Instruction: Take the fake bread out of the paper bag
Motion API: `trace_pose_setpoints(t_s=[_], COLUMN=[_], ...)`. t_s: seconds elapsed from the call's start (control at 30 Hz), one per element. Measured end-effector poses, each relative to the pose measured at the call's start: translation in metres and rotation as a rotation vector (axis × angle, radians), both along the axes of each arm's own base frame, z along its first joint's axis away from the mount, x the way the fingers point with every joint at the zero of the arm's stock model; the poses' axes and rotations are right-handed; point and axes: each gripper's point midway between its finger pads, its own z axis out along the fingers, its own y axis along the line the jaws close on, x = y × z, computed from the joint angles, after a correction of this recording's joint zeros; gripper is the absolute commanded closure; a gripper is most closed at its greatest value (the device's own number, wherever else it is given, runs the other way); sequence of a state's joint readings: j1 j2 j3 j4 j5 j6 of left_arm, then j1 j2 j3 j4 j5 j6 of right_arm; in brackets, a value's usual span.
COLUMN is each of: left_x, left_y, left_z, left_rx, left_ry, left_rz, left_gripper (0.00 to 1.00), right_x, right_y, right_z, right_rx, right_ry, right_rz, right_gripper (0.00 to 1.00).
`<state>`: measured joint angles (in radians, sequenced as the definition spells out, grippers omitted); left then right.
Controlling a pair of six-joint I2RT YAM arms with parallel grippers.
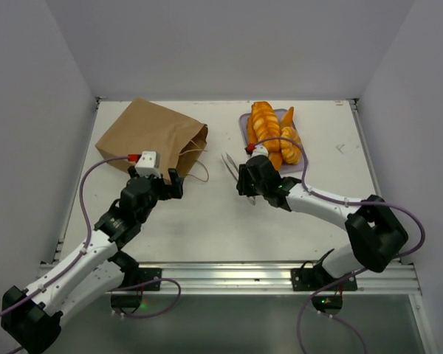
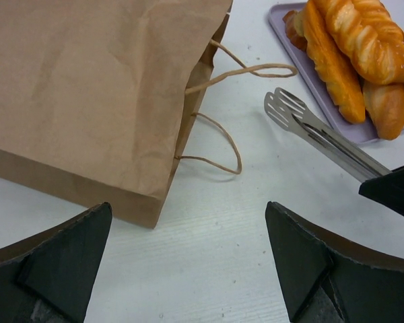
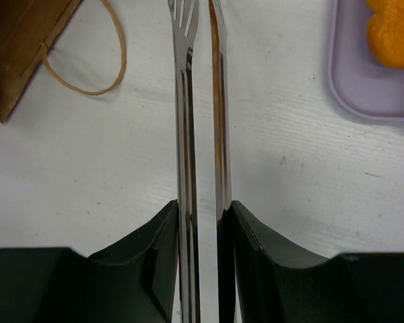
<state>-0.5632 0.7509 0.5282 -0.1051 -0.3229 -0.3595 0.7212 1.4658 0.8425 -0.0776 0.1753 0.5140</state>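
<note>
Fake bread (image 1: pixel 269 133) lies heaped on the lavender tray (image 3: pixel 347 74), upper right of the overhead view. Nearest us, our right gripper (image 3: pixel 203 208) holds metal tongs (image 3: pixel 187 101) partly open; our left gripper (image 2: pixel 186 229) gapes wide, empty. Beyond, the paper bag (image 1: pixel 148 133) lies flat, mouth rightward; we should hold its lip open before probing, since its inside is hidden.
</note>
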Motion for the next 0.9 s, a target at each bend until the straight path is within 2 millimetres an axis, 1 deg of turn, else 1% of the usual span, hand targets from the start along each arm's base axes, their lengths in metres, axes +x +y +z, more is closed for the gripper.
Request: trace_pose_setpoints(t_s=[0.13, 0.27, 0.57, 0.73, 0.9], left_x=[-0.005, -0.007, -0.009, -0.009, -0.011], left_y=[0.0, 0.002, 0.003, 0.003, 0.005], left_z=[-0.012, -0.016, 0.001, 0.002, -0.007], left_rx=[-0.015, -0.023, -0.061, -0.058, -0.056], left_ry=[-0.002, -0.006, -0.076, -0.088, -0.089], left_rz=[-0.008, -0.008, -0.01, -0.012, -0.013], left_gripper=[0.0, 0.0, 0.0, 0.0, 0.0], right_x=[-0.001, -0.001, -0.007, -0.009, -0.007], right_y=[0.005, 0.01, 0.012, 0.013, 0.018], right_z=[-0.014, -0.027, -0.061, -0.069, -0.068], right_rx=[-0.026, -0.041, -0.103, -0.125, -0.127], right_ry=[0.015, 0.024, 0.074, 0.078, 0.067], right_rz=[0.002, 0.004, 0.002, -0.001, -0.001], right_gripper=[0.61, 0.58, 0.56, 0.53, 0.48])
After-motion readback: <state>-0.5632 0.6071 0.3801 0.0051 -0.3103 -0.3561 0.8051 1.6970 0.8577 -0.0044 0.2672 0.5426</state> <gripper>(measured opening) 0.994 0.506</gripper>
